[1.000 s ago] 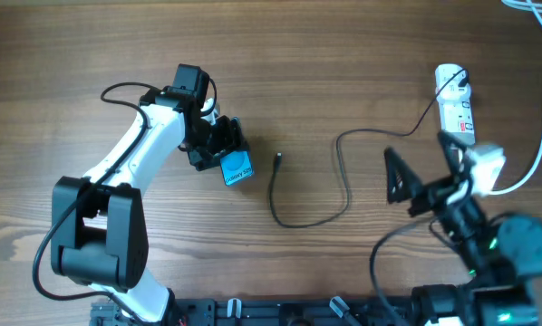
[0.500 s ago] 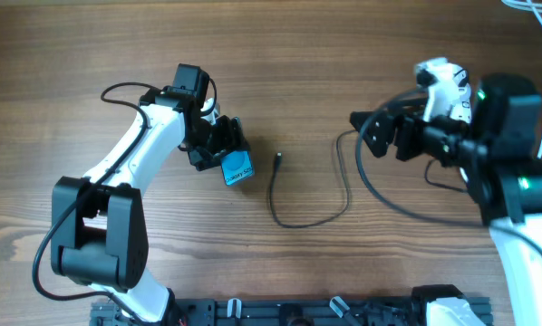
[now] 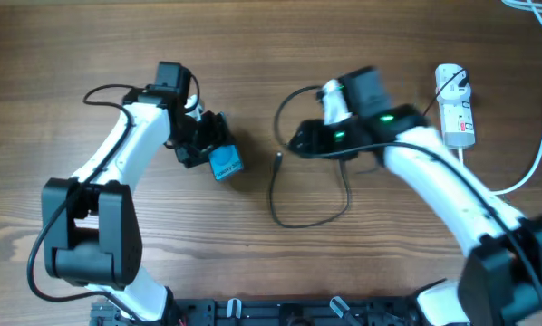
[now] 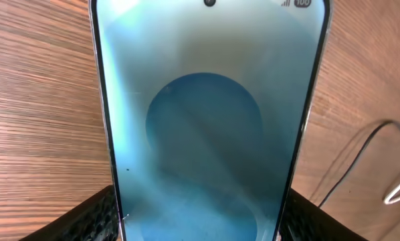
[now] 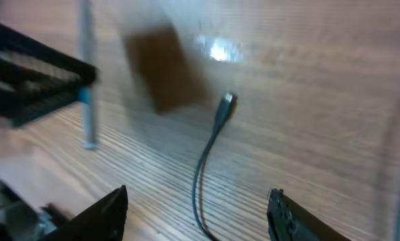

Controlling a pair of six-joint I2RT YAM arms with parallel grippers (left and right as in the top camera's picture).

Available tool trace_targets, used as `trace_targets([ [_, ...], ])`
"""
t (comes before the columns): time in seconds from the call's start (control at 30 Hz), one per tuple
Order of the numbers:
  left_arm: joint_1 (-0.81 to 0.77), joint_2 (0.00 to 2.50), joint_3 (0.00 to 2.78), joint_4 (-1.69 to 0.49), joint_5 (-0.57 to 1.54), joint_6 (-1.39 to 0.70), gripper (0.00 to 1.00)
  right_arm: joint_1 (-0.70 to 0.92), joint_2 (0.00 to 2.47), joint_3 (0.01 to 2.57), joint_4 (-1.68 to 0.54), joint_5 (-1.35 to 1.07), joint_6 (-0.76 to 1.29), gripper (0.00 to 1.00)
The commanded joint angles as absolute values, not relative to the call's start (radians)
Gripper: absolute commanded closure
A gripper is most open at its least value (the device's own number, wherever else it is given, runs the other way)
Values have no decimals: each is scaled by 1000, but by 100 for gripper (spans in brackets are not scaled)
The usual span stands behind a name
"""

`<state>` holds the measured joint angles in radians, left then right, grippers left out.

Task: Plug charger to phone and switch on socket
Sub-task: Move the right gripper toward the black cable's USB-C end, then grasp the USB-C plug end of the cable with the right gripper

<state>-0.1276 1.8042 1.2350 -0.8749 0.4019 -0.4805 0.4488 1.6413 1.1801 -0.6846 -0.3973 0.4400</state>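
**Phone clamped, screen lit**

The phone [image 4: 207,120] fills the view, lying screen up between the left gripper's fingers. Both dark, textured fingers [image 4: 96,217] press on its long edges around the middle, one on each side. The screen glows cyan-blue with a darker disc at its middle, and the camera dot sits at the far end. The wooden table [image 4: 39,100] lies beneath. Off to the gripper's right, a thin black cable [image 4: 360,154] curves across the wood, well clear of the phone.
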Motion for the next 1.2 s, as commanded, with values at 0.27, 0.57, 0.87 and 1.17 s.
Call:
trace_targets([
  [0.27,-43,1782,1255,-898,419,-478,29,777,1864,1180,-569,170,796,46],
  [0.57,-43,1782,1255,-904,419,-479,29,826,1968,1180,-541,325,814,60],
  [0.87,-43,1782,1255,-907,419,-479,29,685,1959,1221,-741,238,810,63],
  [1.17,-43,1782,1255,-906,419,-478,29,591,1960,1230,-809,41,883,62],
])
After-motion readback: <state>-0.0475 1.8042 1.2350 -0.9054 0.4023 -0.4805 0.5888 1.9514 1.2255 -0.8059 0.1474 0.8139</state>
